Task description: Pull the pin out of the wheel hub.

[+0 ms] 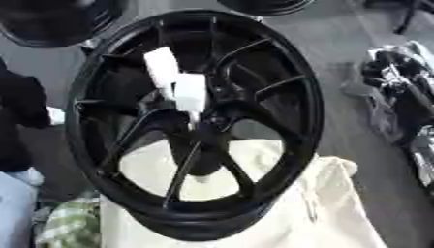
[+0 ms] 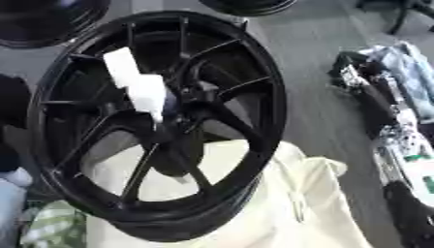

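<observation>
Blurred white pin (image 1: 178,80) in wheel hub (image 1: 203,109)

Light was even, diffuse, moderately bright; source could not be told. Both views soft and blurred throughout, edges smeared. Large glossy black spoked wheel rim (image 1: 288,82) showed faint grey sheen along spokes, interior detail lost in dark. White block-shaped pin near hub (image 2: 140,87) was blown out, no surface detail. Cream cloth (image 1: 331,208) was bright, folds barely shaded. Grey floor (image 1: 356,53) was evenly lit, shadows weak. Dark cluttered objects at right edge (image 2: 398,97) were smeared, indistinct.
</observation>
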